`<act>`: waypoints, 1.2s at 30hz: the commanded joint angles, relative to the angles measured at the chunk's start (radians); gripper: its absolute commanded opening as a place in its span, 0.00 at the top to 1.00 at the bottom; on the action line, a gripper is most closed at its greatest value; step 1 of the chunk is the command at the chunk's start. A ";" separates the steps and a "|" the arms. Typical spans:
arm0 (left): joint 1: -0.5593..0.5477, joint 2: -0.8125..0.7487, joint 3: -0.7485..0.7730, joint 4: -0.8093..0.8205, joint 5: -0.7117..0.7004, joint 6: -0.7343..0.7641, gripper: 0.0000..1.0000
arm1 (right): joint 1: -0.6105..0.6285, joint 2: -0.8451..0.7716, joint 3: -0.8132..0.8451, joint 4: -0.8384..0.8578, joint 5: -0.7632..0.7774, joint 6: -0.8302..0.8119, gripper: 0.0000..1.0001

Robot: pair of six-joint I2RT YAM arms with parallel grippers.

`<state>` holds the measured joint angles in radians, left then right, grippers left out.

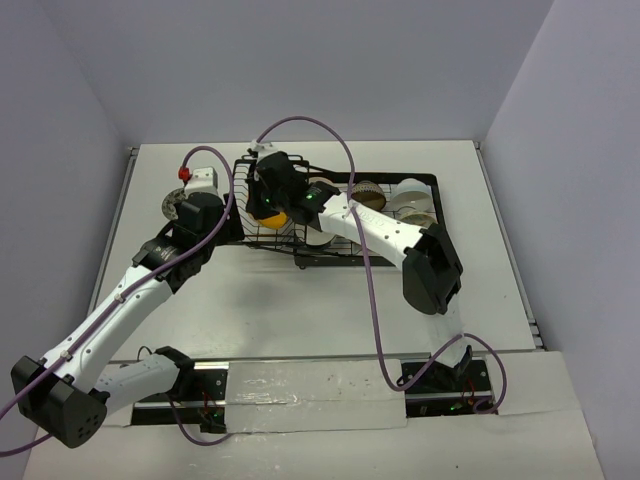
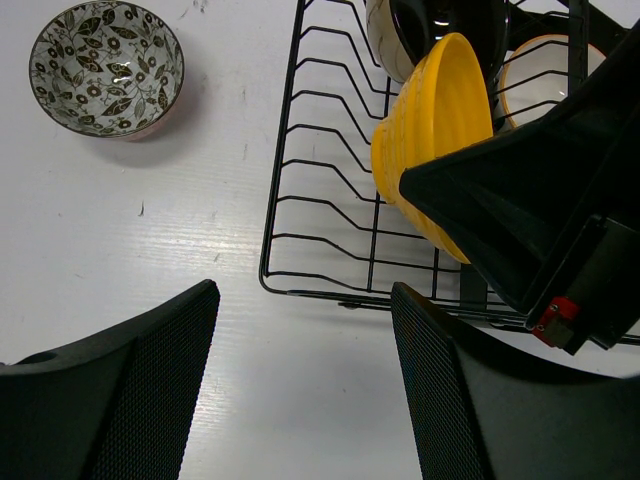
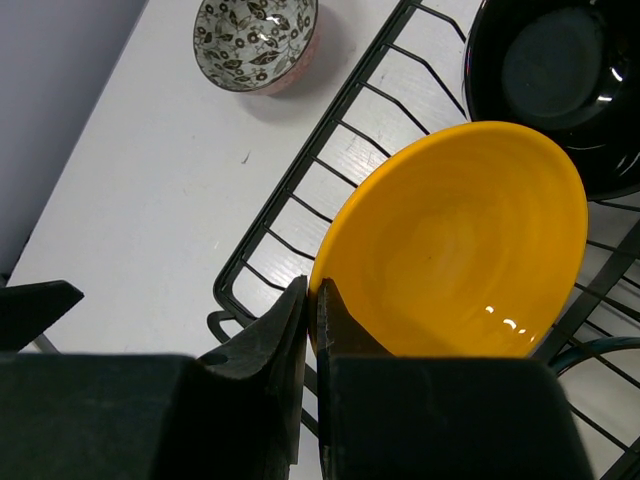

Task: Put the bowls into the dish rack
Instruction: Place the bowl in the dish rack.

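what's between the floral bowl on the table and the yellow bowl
Between the floral bowl and the yellow bowl: bare table, then the rim of the dish rack and its empty wires, seen in the left wrist view.

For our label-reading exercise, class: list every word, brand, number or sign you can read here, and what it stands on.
None can be read.
The yellow bowl, the dish rack and the right gripper bear no writing.
The patterned bowl shows only leaves and flowers.
The small red tab on that gripper is too small to tell.
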<state>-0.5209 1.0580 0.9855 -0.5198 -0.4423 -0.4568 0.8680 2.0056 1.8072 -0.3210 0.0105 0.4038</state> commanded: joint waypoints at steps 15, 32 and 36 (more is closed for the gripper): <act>-0.007 0.011 -0.002 0.030 -0.009 0.010 0.25 | 0.005 -0.001 -0.088 0.094 -0.030 0.018 1.00; -0.007 0.011 -0.002 0.032 -0.012 0.010 0.25 | 0.008 -0.027 -0.118 0.108 -0.024 0.012 0.81; -0.007 0.008 -0.001 0.030 -0.009 0.012 0.26 | 0.008 -0.065 -0.135 0.115 -0.020 0.000 0.78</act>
<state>-0.5236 1.0649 0.9855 -0.5198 -0.4423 -0.4568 0.8772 2.0087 1.6878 -0.2173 -0.0257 0.4210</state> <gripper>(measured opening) 0.746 0.205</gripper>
